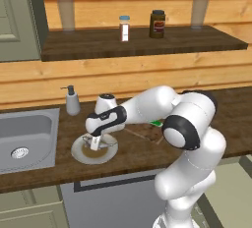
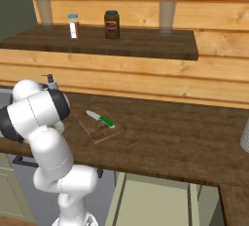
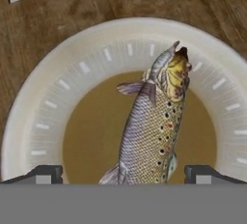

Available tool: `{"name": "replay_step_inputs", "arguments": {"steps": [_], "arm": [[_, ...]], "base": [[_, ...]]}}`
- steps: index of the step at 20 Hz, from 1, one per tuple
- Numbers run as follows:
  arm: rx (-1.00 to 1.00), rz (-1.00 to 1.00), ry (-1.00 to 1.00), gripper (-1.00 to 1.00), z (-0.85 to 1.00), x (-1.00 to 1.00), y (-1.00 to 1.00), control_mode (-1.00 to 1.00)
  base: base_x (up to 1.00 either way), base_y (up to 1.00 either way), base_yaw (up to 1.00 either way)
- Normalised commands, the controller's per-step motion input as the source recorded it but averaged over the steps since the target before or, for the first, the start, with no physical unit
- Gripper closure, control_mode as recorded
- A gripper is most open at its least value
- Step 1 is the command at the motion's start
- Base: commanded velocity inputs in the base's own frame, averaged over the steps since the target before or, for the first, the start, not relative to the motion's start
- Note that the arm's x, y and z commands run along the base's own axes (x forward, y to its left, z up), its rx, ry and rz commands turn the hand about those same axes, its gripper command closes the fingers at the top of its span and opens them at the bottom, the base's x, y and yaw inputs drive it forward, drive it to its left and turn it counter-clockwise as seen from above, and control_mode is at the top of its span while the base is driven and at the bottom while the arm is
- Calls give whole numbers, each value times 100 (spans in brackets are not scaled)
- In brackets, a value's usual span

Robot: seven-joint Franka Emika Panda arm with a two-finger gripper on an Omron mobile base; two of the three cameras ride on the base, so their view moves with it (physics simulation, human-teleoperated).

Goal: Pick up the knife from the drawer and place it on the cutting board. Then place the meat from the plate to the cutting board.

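One plate (image 3: pixel 58 102) on the table (image 2: pixel 185 132), one meat piece (image 3: pixel 152 131), a scaled fish, lying across its brown centre. Claw (image 1: pixel 93 146) hangs directly over the plate, jaws wide apart, one tip either side of the fish, nothing gripped. One cutting board (image 2: pixel 99 128) sits close beside the plate, one knife (image 2: pixel 99 118) with green handle lying on it. Shelf above carries two jars (image 1: pixel 157 24). One soap dispenser (image 1: pixel 72 100) stands beside one sink (image 1: pixel 29 138).
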Motion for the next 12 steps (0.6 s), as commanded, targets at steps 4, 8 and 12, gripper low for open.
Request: {"name": "replay_step_inputs", "arguments": {"steps": [4, 8, 12], "arm": [[0, -1, 0, -100, -12, 3, -4, -100], [0, 0, 0, -100, -17, 9, 0, -100], [0, 0, 0, -100, -25, 6, 0, -100]], "base": [[0, 0, 0], [0, 0, 0], [0, 0, 0]]}}
